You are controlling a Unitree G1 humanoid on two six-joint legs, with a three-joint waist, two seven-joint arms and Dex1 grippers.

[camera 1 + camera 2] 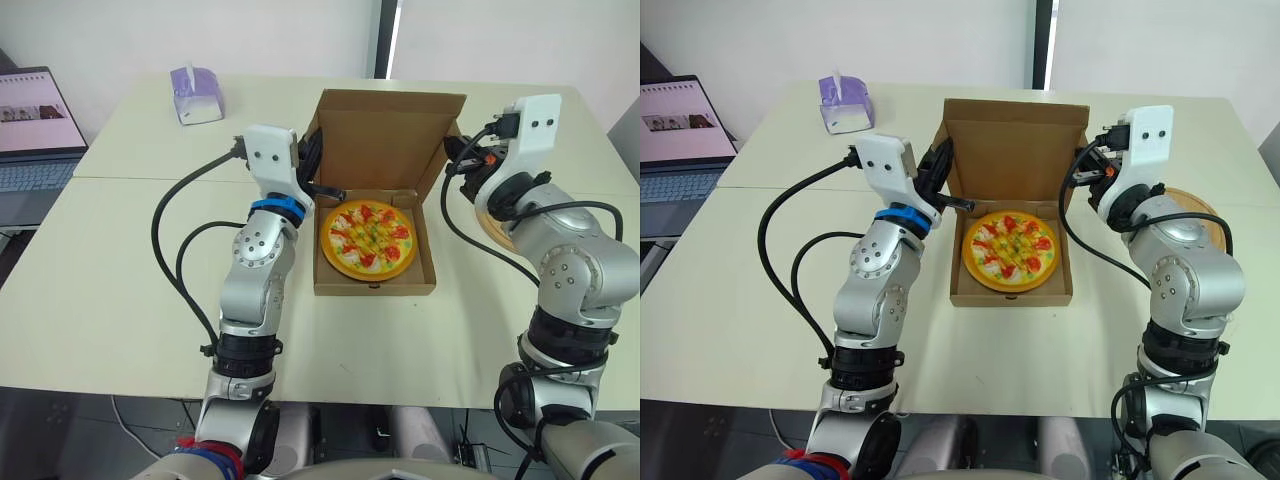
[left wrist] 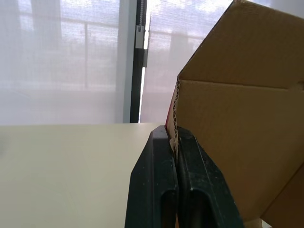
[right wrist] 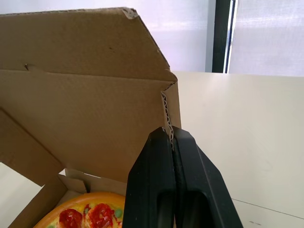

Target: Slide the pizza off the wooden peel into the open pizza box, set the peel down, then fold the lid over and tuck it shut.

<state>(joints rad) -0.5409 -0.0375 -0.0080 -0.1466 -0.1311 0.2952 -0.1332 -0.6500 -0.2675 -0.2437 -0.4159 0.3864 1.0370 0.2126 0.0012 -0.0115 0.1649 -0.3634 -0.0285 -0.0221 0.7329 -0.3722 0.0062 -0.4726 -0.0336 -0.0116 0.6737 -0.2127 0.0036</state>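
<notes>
The pizza (image 1: 368, 241), orange-rimmed with red toppings, lies inside the open cardboard pizza box (image 1: 375, 288). Its lid (image 1: 390, 140) stands upright at the back. My left gripper (image 1: 316, 150) is shut on the lid's left edge; in the left wrist view the corrugated edge (image 2: 175, 114) is pinched between the black fingers (image 2: 154, 180). My right gripper (image 1: 455, 150) is shut on the lid's right edge, the same pinch showing in the right wrist view (image 3: 168, 133). The wooden peel (image 1: 1195, 200) lies on the table behind my right arm, mostly hidden.
A purple tissue box (image 1: 196, 93) sits at the far left of the cream table (image 1: 120, 270). An open laptop (image 1: 35, 125) stands on a separate surface off the table's left edge. A seam runs across the table beside the box.
</notes>
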